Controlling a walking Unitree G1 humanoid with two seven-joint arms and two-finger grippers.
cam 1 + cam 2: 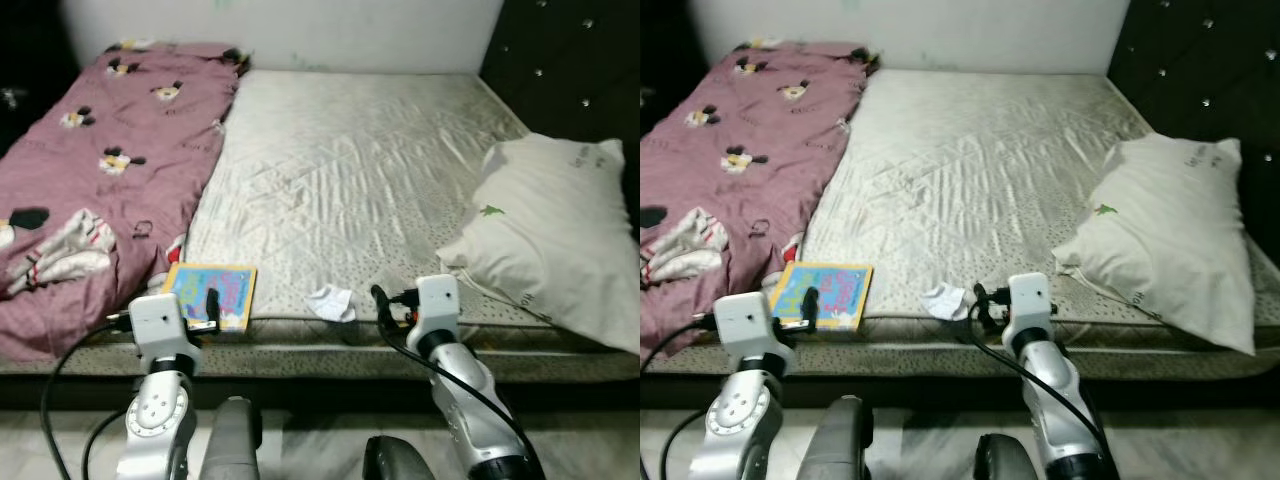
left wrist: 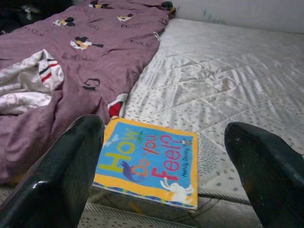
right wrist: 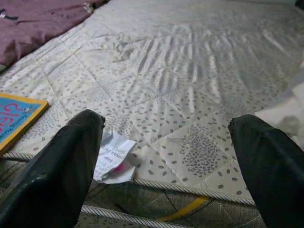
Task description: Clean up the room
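A thin square children's picture book [image 1: 211, 295] with a yellow border and a bright blue cover lies flat at the near edge of a bed. Its cover reads "How Do You Feel?" in coloured letters. Just beside it, further along the same edge toward the robot's right, lies a small crumpled scrap of white paper [image 1: 331, 302] with a touch of pink print. Both rest on a bare cream quilted mattress [image 1: 360, 170] dotted with small grey specks and trimmed with corded piping.

The left gripper [image 2: 166, 190] hovers in front of the book, low and near the mattress edge, its two black fingers [image 2: 61, 180] spread wide with the book showing in the gap between them. It touches nothing. The right gripper [image 3: 166, 175] hovers in front of the mattress edge, close to the paper scrap, its fingers [image 3: 61, 175] also spread wide and empty; the scrap lies just beside the finger nearer the book.

To the robot's left, a mauve blanket [image 1: 110, 160] printed with cartoon mice covers that side of the mattress, with a bunched white and red striped cloth [image 1: 65, 255] lying on it. To the right, a plump off-white pillow [image 1: 560, 240] with a small green mark leans against a black tufted headboard [image 1: 570, 70]. A pale wall [image 1: 290, 30] runs behind the bed.
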